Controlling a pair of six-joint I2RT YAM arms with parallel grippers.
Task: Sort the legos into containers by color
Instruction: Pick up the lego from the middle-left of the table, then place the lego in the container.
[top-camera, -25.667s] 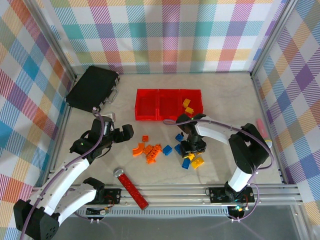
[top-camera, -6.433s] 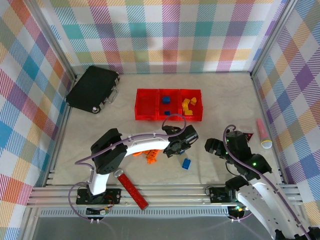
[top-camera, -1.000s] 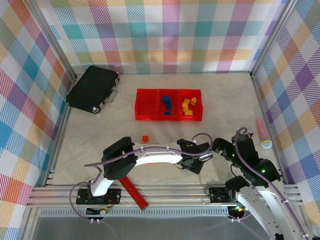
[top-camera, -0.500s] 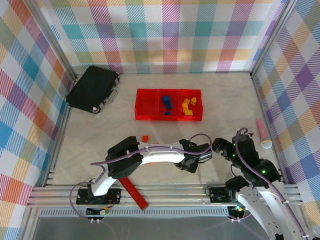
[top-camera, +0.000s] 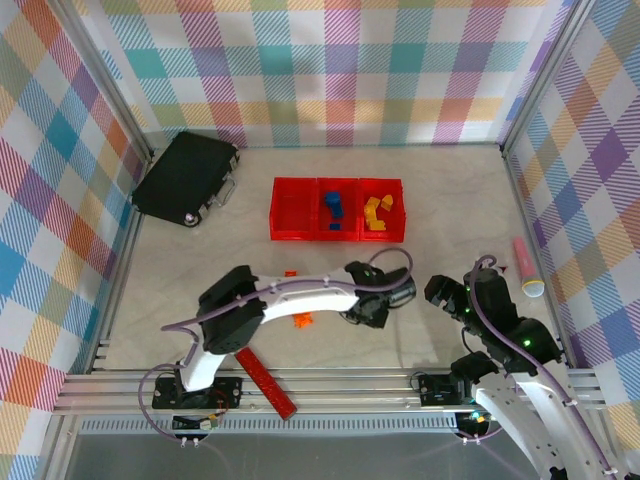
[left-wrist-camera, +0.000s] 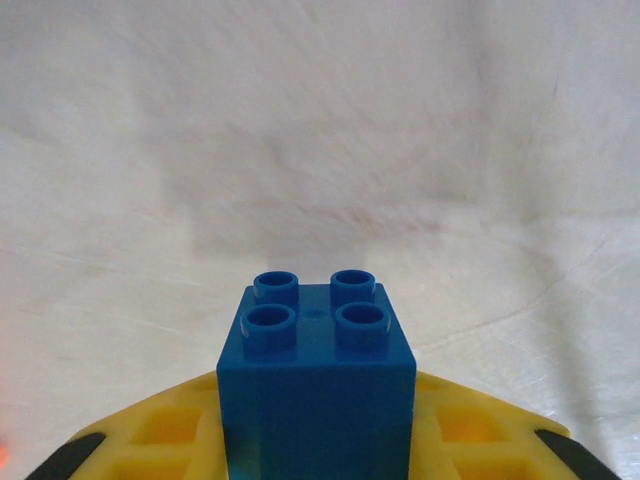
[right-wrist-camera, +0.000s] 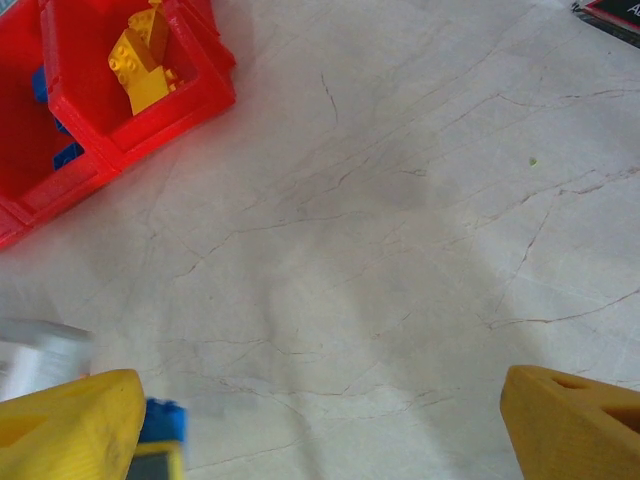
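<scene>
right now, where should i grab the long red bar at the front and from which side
Grip the red bar across its narrow width, about mid-length, coming straight down from above. It is long and thin and lies diagonally, so turn the jaws square to its long edges; a middle grip should tip less.

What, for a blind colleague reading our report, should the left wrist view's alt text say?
A blue four-stud lego brick sits clamped between the yellow fingers of the left end effector, studs up. Behind it lies a pale, faintly veined table.
</scene>
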